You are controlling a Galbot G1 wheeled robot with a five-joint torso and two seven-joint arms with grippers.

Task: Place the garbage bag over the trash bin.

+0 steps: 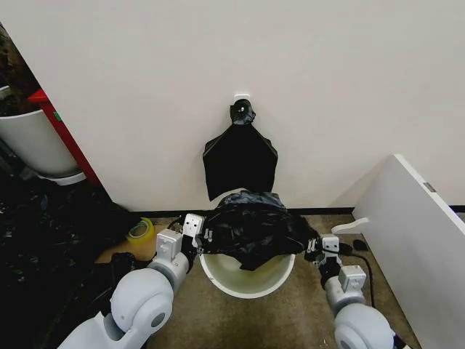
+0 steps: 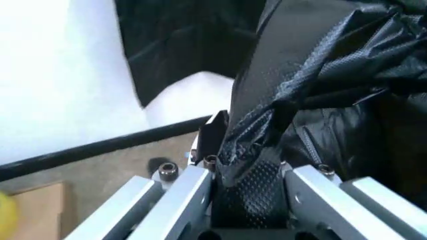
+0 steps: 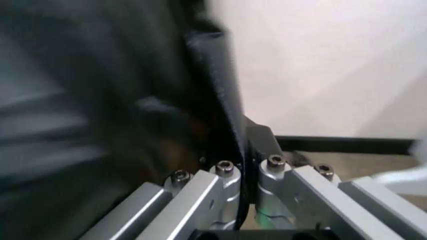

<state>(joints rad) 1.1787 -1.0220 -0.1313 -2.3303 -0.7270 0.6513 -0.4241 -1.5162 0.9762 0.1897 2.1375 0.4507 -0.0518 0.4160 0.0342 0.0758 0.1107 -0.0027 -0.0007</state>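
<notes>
The trash bin (image 1: 247, 280), a white round bucket, stands on the floor against the wall between my two arms. The garbage bag (image 1: 251, 225), glossy wrinkled black plastic, is draped across the bin's far rim and hangs partly into its mouth. My left gripper (image 1: 205, 234) is at the bag's left edge, shut on a pinched fold of the garbage bag (image 2: 253, 165). My right gripper (image 1: 314, 247) is at the bag's right edge, shut on a thin strip of the garbage bag (image 3: 223, 100).
A flat black fan-shaped sheet (image 1: 240, 160) hangs from a wall hook above the bin. A black plastic heap (image 1: 43, 240) and a larger white tub (image 1: 33, 142) lie at the left. A yellow tape roll (image 1: 139, 230) sits near my left arm. A white board (image 1: 418, 240) leans at the right.
</notes>
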